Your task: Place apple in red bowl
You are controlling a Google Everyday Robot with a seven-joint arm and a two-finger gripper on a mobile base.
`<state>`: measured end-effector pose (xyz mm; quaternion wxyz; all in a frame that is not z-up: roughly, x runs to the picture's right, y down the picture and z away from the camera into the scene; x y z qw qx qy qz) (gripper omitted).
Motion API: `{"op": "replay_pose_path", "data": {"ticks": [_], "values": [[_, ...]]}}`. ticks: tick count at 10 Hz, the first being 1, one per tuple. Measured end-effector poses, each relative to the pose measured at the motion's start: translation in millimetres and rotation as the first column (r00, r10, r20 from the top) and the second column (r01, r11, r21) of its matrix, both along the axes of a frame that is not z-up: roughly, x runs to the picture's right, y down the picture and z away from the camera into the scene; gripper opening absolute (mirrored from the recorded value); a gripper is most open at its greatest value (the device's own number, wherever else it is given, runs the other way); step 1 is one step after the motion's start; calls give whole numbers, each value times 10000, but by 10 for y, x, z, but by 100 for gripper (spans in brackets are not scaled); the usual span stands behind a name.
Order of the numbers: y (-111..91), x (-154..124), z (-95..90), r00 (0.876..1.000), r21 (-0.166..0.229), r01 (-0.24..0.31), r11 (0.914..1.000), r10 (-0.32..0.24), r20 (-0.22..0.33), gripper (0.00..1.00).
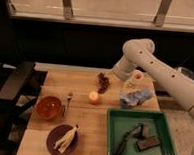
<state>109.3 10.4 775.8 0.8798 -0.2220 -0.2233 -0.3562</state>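
The apple (pixel 93 97) is a small yellow-orange fruit on the wooden table (pixel 87 121), near its middle. The red bowl (pixel 49 107) sits to the left of it, at the table's left edge, with nothing visible in it. My gripper (pixel 112 75) hangs at the end of the white arm (pixel 156 66), which reaches in from the right. It is above the table's back part, right beside a dark grape-like cluster (pixel 103 82). The gripper is up and to the right of the apple and apart from it.
A purple plate (pixel 55 143) with a pale banana peel (pixel 66 138) lies front left. A fork (pixel 68 102) lies between bowl and apple. A blue cloth (pixel 135 97) and a small cup (pixel 136 77) are right of the apple. A green tray (pixel 137 120) with dark tools is front right.
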Motion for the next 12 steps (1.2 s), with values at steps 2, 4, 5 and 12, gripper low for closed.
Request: {"op": "replay_pose_path", "data": {"ticks": [2,4,5,12], "values": [[87,-233,112,9985,-157,513,9986,-510,200,70],[162,-566,239,9938,-239,1019,9945,-1008,460,70],[213,-713,308,9908,-307,1239,9918,-1219,594,70],[715,-993,938,9838,-1264,1388,9822,-1221,1315,70]]}}
